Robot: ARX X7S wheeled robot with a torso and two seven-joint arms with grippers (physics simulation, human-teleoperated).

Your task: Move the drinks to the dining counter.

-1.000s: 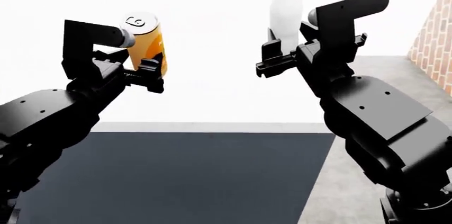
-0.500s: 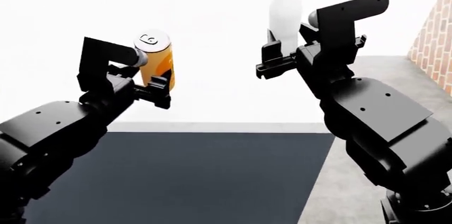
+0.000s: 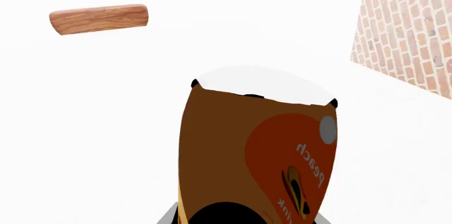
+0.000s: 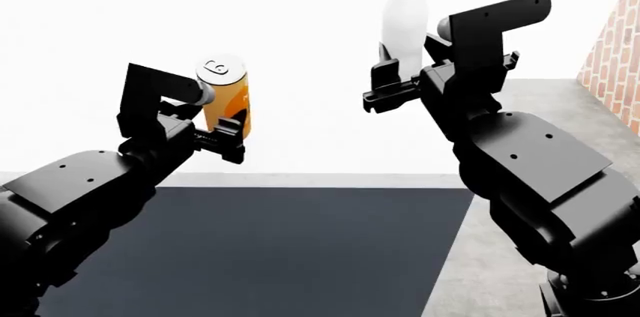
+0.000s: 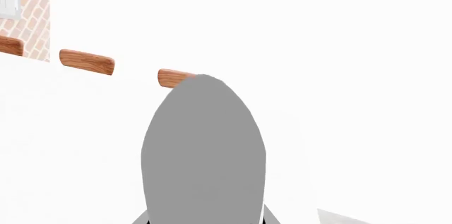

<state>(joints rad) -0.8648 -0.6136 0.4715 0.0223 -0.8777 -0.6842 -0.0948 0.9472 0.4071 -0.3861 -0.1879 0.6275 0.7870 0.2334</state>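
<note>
While my right claw (image 4: 392, 81) pinched the white bottle (image 4: 404, 21) unmoved, my left claw (image 4: 222, 137), pinching the orange can (image 4: 226, 100), sank forward toward the tabletop (image 4: 300, 145).

Bright, flat, even simulator light in all three views; no visible source. White counter top (image 4: 330, 137) blown out, merging with the pale background, edges hard to trace. Hardly any cast shadows; only soft shading on the black arms and the dark front panel (image 4: 250, 249). Sharp rendering, no motion blur, no edge distortion. Can (image 3: 254, 150) fills the left wrist view, dull brown in shade, label legible. Bottle (image 5: 203, 150) in the right wrist view a featureless grey silhouette.
</note>
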